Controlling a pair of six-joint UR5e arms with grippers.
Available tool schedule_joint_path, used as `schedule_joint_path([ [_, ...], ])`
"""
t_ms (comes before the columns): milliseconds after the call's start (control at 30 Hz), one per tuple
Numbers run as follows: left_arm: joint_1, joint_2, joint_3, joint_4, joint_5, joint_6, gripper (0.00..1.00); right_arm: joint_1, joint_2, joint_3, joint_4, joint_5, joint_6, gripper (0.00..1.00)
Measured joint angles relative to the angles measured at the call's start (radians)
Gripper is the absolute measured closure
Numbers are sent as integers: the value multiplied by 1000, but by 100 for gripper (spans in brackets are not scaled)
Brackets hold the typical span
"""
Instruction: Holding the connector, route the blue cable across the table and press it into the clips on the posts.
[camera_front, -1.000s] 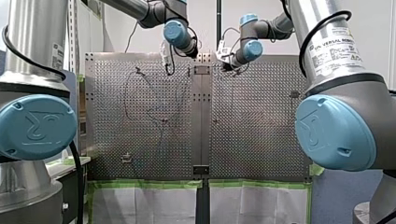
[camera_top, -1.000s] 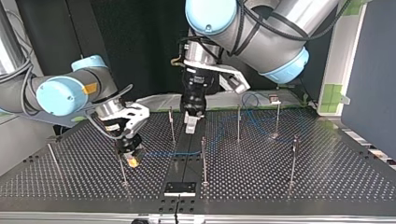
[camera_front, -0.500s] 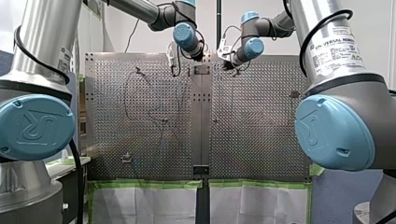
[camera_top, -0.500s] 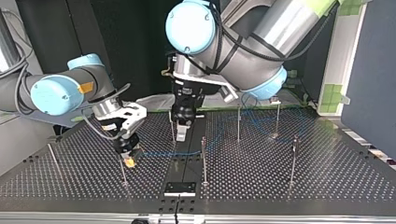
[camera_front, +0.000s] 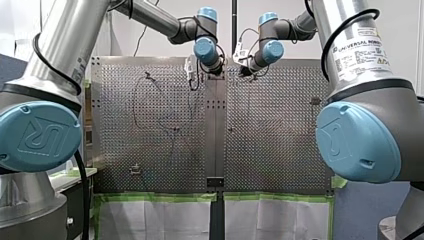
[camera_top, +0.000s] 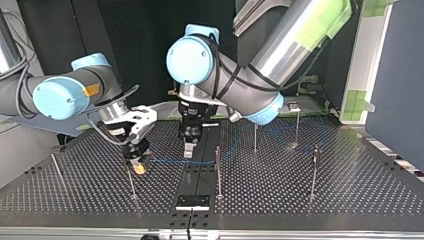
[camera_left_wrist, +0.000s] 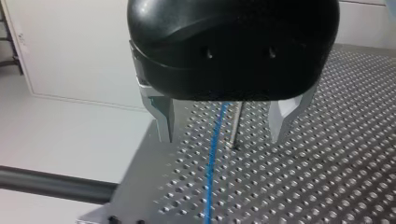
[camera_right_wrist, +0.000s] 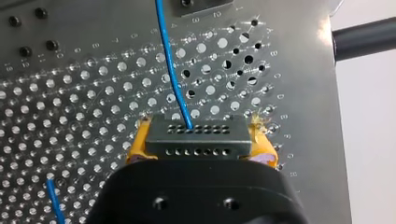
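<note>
At the top view's left, my right arm (camera_top: 65, 95) comes in low with its elbow bent and its wrist tipped down at the tabletop (camera_top: 325, 200). The right gripper (camera_top: 139, 168) has its yellow pads (camera_right_wrist: 137, 147) clamped on the grey connector (camera_right_wrist: 196, 136). From there the blue cable (camera_top: 165, 161) runs toward the middle. Further right, my left arm (camera_top: 280, 45) folds steeply down. The left gripper (camera_top: 189, 149) points straight down with its metal fingers (camera_left_wrist: 163, 116) spread wide, holding nothing. The cable and a thin post (camera_left_wrist: 236, 123) show between them.

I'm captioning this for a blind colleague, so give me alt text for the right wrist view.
My right gripper holds a grey connector between its yellow-padded fingers. A blue cable leaves the connector and runs ahead across the perforated metal table.
</note>
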Motion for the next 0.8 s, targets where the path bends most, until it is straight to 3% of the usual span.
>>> schedule_joint_path([
  [267,11,-62,35,23,-27,-1,0,-6,-2,2,-1,0,0,100],
  [800,26,-72,56,59,-48,-4,0,-6,-1,2,-3,1,1,100],
])
